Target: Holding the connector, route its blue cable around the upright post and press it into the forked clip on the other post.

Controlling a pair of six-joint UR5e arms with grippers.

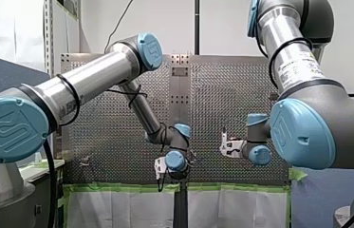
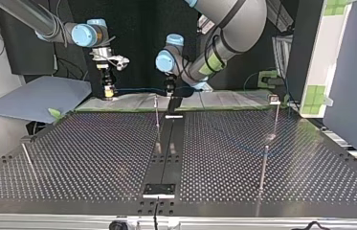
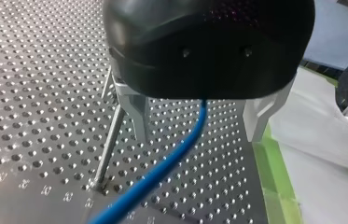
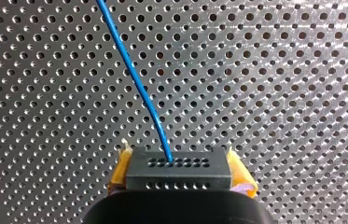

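My right gripper (image 4: 178, 161): yellow pads (image 4: 119, 173) pinch the black connector (image 4: 178, 170) from both sides; the connector's holed face points away from the gripper; the blue cable (image 4: 136, 88) leaves a hole in that face and curves away over the perforated table (image 4: 293, 93).

My left gripper (image 3: 197, 137): the metal fingers (image 3: 132, 109) are spread wide; the cable comes out from under the black body and runs down between them; I can't tell whether it touches either one; a thin upright post (image 3: 108, 149) stands on the table just beside one finger, on its outer side.

In the top view my right gripper (image 2: 109, 90) hangs at the far left above the table's far edge, my left gripper (image 2: 170, 93) near the middle; the cable spans between them as a faint, roughly level line; the post (image 2: 157, 122) stands just in front of my left gripper; a second post (image 2: 263, 167) stands at the right, nearer the camera; a third post (image 2: 276, 115) at the far right carries a small fitting, too small to tell if it is forked; the cable is well apart from it.
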